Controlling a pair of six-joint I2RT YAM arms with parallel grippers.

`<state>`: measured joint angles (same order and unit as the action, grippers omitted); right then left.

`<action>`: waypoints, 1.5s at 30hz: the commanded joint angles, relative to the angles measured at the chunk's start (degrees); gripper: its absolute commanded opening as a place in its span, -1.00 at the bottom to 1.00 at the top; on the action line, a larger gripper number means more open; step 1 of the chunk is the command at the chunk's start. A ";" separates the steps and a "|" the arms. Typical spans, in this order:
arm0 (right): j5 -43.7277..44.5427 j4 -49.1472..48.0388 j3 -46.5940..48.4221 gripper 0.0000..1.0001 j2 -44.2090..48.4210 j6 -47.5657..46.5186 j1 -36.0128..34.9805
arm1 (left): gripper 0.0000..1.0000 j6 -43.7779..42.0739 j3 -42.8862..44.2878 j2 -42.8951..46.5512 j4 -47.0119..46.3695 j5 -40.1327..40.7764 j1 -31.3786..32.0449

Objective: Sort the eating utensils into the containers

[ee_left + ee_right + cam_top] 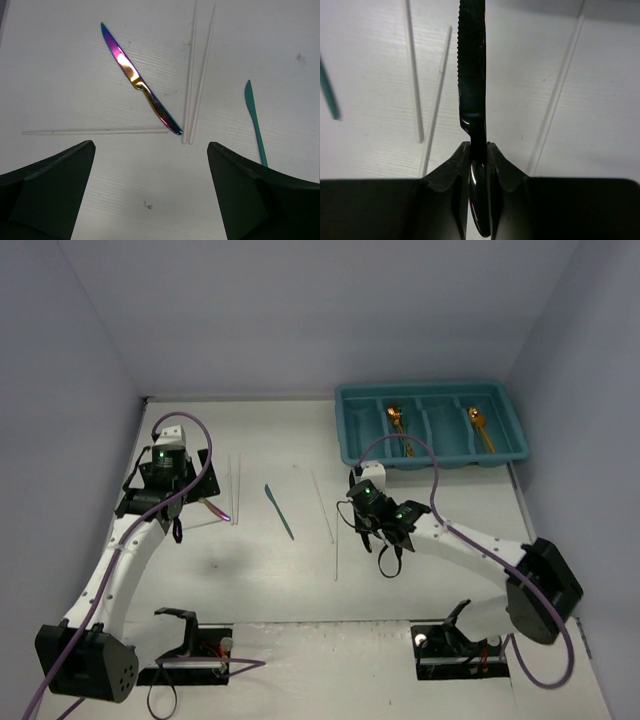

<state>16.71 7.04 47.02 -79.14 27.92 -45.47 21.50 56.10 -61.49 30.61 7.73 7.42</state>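
Scene: two robot arms are working over a pale desk (260, 580) strewn with cutlery, with a teal cutlery tray (430, 388) sitting at the far right.
Right tool: the right tool (479, 150) is pinching a black knife (472, 65) by its handle, fingers pressed onto it from both sides and the serrated blade pointing away from the wrist.
Left tool: the left tool (151, 146) is hovering with its fingers spread wide and gripping nothing.
Beneath the left tool: an iridescent knife (137, 82) is lying aslant, its handle end just beside a pair of white chopsticks (202, 75); a teal knife (253, 117) is lying apart to one side.
Tray contents: two copper spoons (398, 423) are resting in separate compartments.
Step in hand: judging by the grip, the right arm is at the pick-up stage with the black knife.
Next move: it is probably calling for a carry rearward and rightward to the tray, and turning the knife lengthways along a compartment before letting go.
Height: the knife is clear of the desk.
Cut off: its blade tip is running out of the right wrist view.
Hidden: from above, the right arm is covering the black knife and the left arm most of the iridescent one.
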 commanded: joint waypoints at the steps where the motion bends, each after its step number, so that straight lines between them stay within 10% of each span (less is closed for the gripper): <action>1: 6.37 0.49 7.58 -1.00 7.12 -4.82 -0.14 | 0.88 0.11 1.84 0.56 -2.13 0.17 -0.39; 24: -3.72 -4.76 59.05 -1.00 -43.67 -21.91 21.55 | 0.89 0.21 1.38 -1.06 -2.38 0.98 -0.21; 35: -4.52 -4.67 51.06 0.04 -32.94 -22.82 17.86 | 0.88 0.48 1.64 -1.01 -2.31 -0.07 -0.30; 45: -5.09 -4.85 32.94 0.12 -20.36 -17.82 0.72 | 0.88 0.21 1.73 0.94 -2.13 0.80 -0.39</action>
<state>12.64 3.65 84.80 -101.97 6.24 -38.57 21.52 56.07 -62.56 30.61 7.60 7.42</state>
